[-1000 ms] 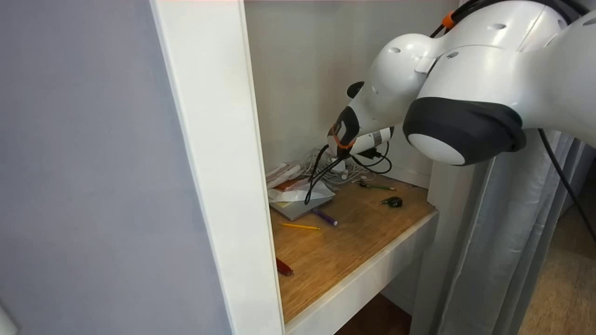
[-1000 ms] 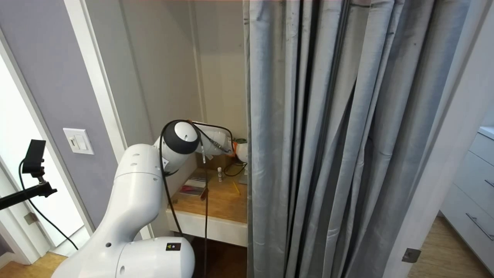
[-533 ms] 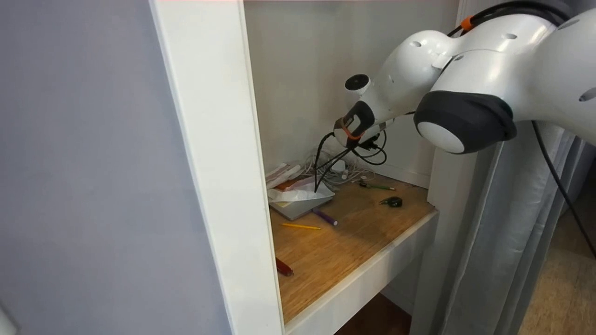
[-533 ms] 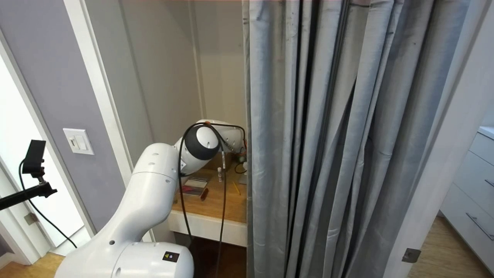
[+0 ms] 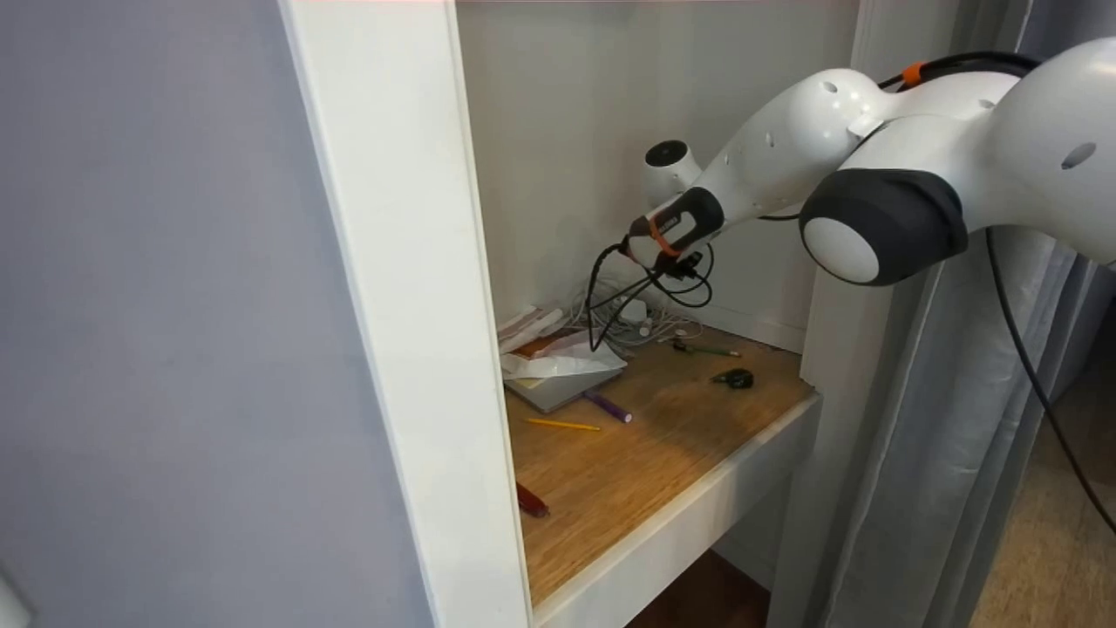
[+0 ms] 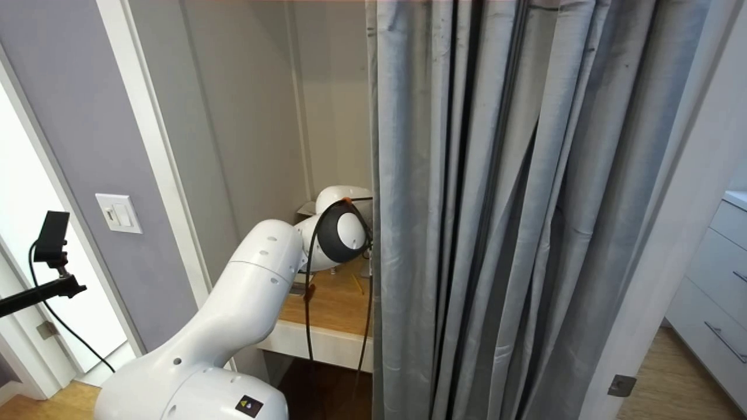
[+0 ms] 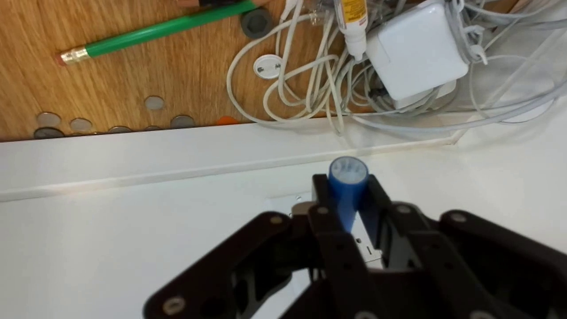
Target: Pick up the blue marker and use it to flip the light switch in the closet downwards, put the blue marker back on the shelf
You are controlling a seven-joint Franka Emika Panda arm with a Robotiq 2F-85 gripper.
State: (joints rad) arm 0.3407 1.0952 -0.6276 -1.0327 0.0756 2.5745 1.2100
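Observation:
In the wrist view my gripper (image 7: 347,188) is shut on the blue marker (image 7: 348,172), whose pale round end points toward the camera. Behind the jaws, a pale wall plate (image 7: 281,204) with a screw and outlet slots is on the white wall, mostly hidden; I cannot tell whether it carries the light switch. The marker looks apart from the shelf. The wooden shelf (image 7: 133,84) spans the closet (image 5: 558,157) and shows in both exterior views (image 5: 663,458) (image 6: 338,309). In the first exterior view the gripper is partly hidden behind the arm, near the back wall; in the second it is hidden behind the curtain.
On the shelf lie a purple marker (image 5: 608,406), a yellow pencil (image 5: 562,425), a red marker (image 5: 532,501), a green pencil (image 7: 155,31), white cables (image 7: 319,79) and a white adapter (image 7: 416,51). A grey curtain (image 6: 478,204) hangs beside the arm. Another switch plate (image 6: 118,213) is outside.
The arm has moved to the right in both exterior views, with its elbow now near the curtain. The wrist cable loop has risen. Things on the shelf have not moved.

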